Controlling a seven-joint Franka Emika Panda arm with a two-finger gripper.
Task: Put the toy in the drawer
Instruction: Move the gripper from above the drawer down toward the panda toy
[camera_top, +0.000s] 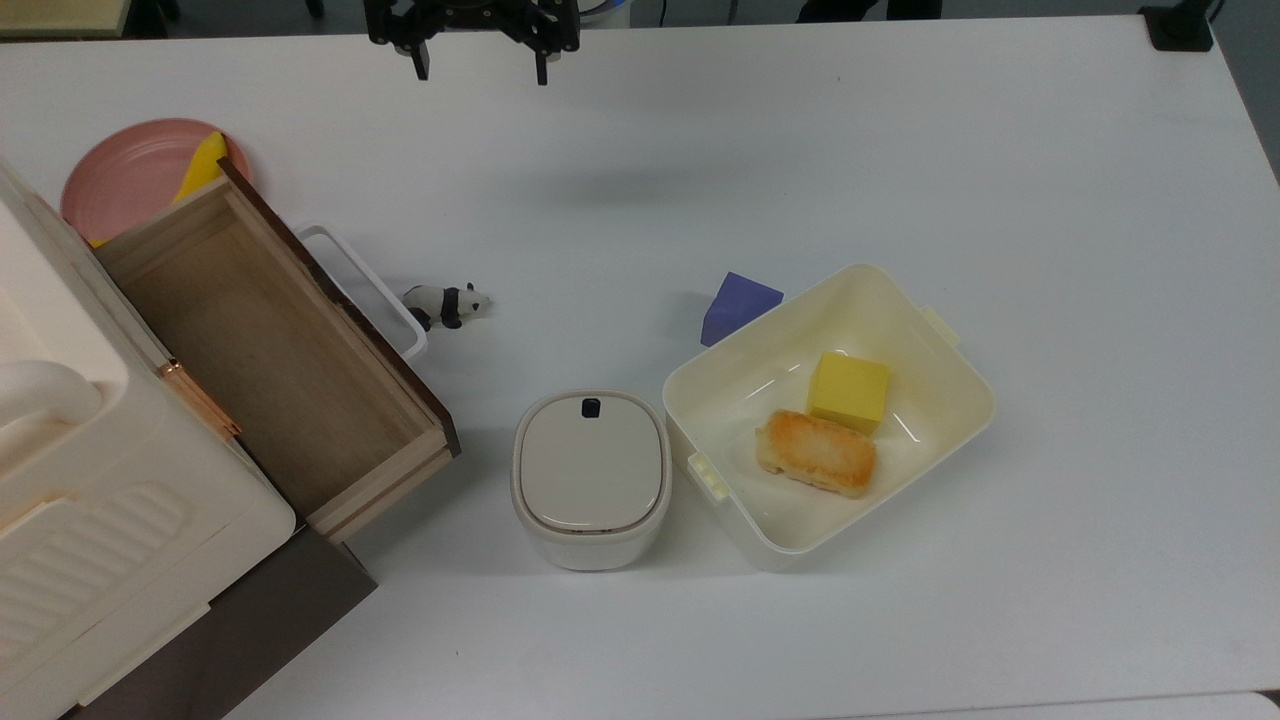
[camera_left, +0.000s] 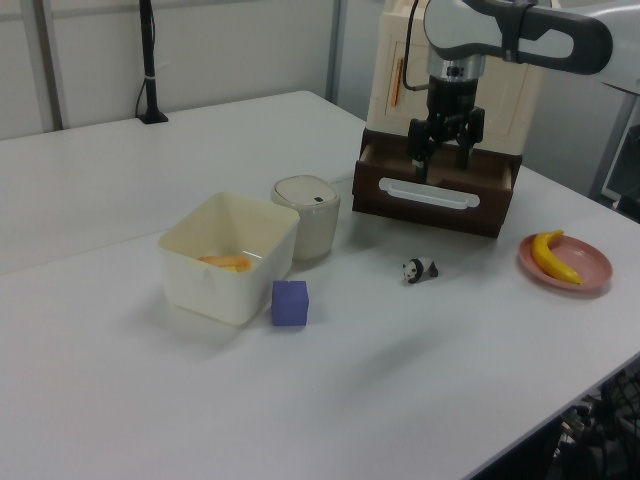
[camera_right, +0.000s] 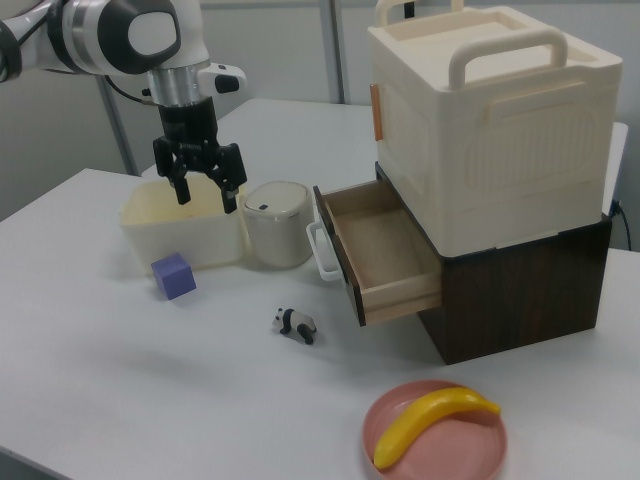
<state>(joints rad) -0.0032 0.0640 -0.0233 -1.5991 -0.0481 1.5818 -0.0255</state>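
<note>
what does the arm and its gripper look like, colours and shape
The arm has rounded, glossy white shells with dark grey bands at the joints and a silver-grey wrist section. The gripper is black: a blocky body ending in two slim black fingers. A dark cable runs beside the wrist in the right view.

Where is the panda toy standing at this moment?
In the top view the toy stands on the bare table, just right of the open drawer's white handle and left of the purple block.
</note>
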